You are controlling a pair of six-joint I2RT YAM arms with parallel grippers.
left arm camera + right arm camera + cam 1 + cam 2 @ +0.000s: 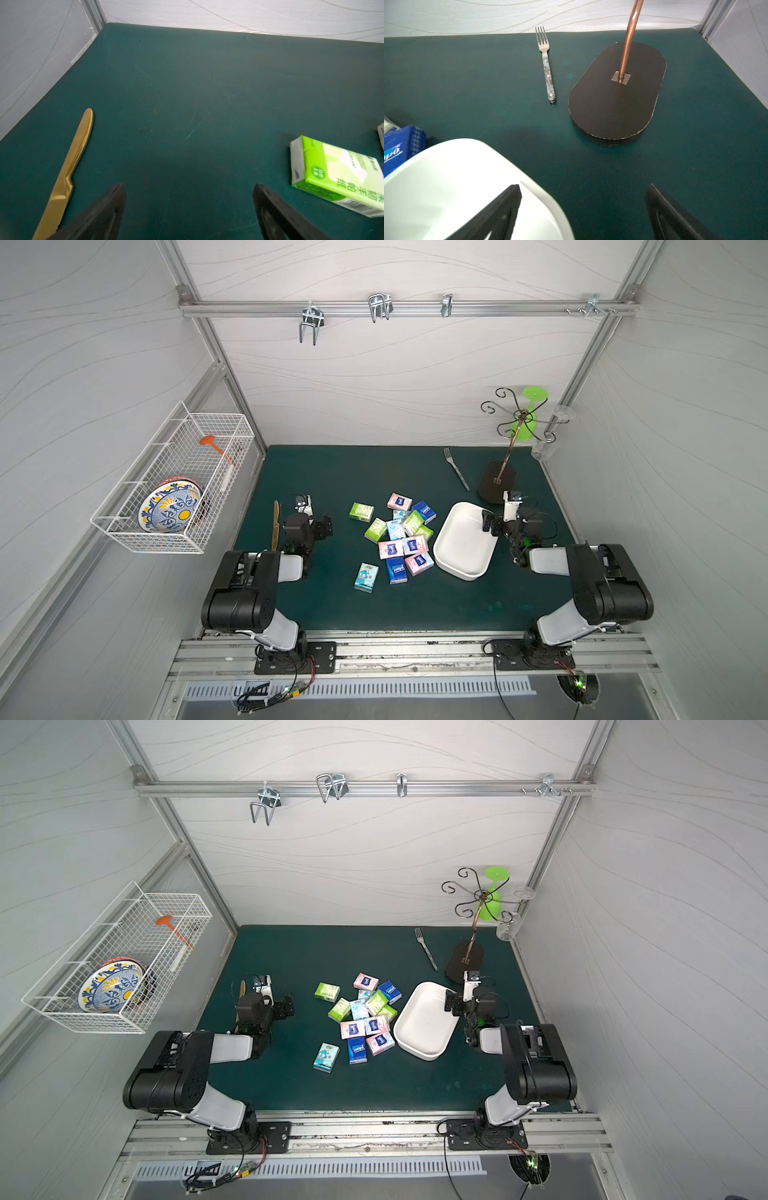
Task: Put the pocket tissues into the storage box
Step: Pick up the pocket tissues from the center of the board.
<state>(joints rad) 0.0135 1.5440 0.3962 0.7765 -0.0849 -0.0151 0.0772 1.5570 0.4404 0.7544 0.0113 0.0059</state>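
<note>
Dark green is the flat table (332,472). In both top views the pocket tissues (390,548) lie in a messy pile between the two pincers. The storage box (461,545) sits just beside the pile, on the side of the right pincer (489,522). No packet is in the box, so I think the job is only at its start: the first pick. The left pincer (326,526) is spread wide and holds nothing. The right pincer is spread wide too, over the box's edge. From the left wrist, a green packet (336,176) lies flat near one finger of that pincer, and a gold knife (70,166) lies by the other finger. From the right wrist, one finger is over the white box, and a blue packet (398,149) peeks out past it. Next, I guess, a pincer must reach a packet, come down over it and squeeze its sides. The packets look small, shiny and squishy, in pink, green and blue.
</note>
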